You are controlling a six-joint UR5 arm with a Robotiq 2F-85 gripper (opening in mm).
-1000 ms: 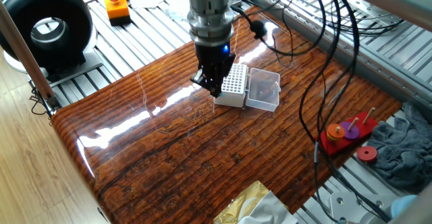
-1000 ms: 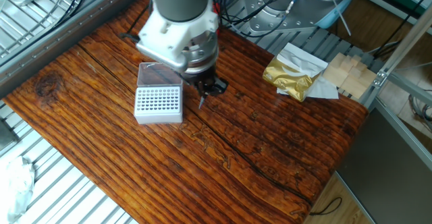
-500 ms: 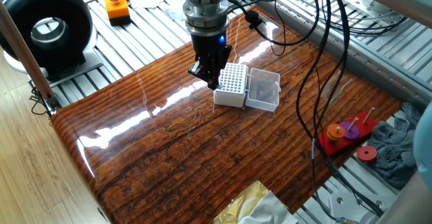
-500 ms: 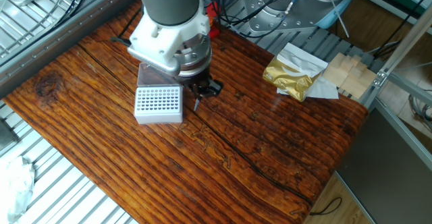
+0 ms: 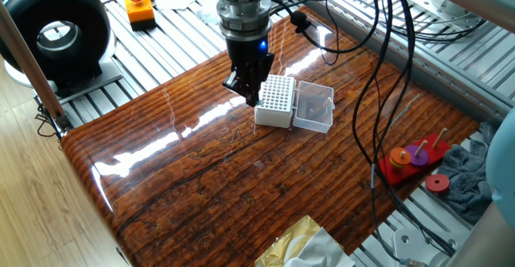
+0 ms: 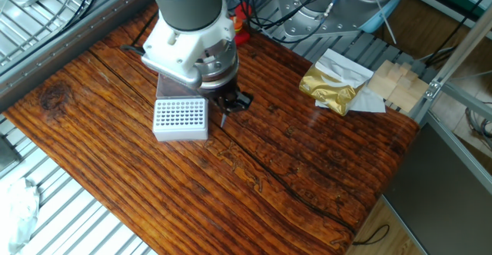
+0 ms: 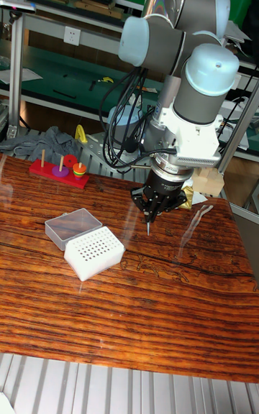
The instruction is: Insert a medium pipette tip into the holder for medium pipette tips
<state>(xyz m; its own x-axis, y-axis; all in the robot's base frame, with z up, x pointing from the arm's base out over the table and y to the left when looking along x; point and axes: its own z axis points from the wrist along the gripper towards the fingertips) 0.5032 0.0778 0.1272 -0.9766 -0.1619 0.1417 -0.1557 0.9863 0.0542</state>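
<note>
Compared with the frame a second earlier, the gripper has shifted toward the upper left of one fixed view and left and slightly down in the other, and now hangs closer to the holder; the holder itself has not moved.

The gripper's fingers are nearly closed, pinching the pipette tip between them. The tip hangs below the fingertips with its long axis close to vertical and its narrow end pointing down at the table. In the other fixed view it sits just beside the holder's right edge, clear of the grid of holes; in the tall fixed view it is to the right of the holder and above the wood, not touching it.

The holder stands on the table with its clear lid swung open and lying flat beside it. The gripper covers the holder's upper left corner in one fixed view.

Around the table: a red peg toy with coloured rings at right, a grey cloth beyond it, a gold foil bag at upper right of the other fixed view, an orange button box and a black round fan at upper left. Black cables hang across the right half.
</note>
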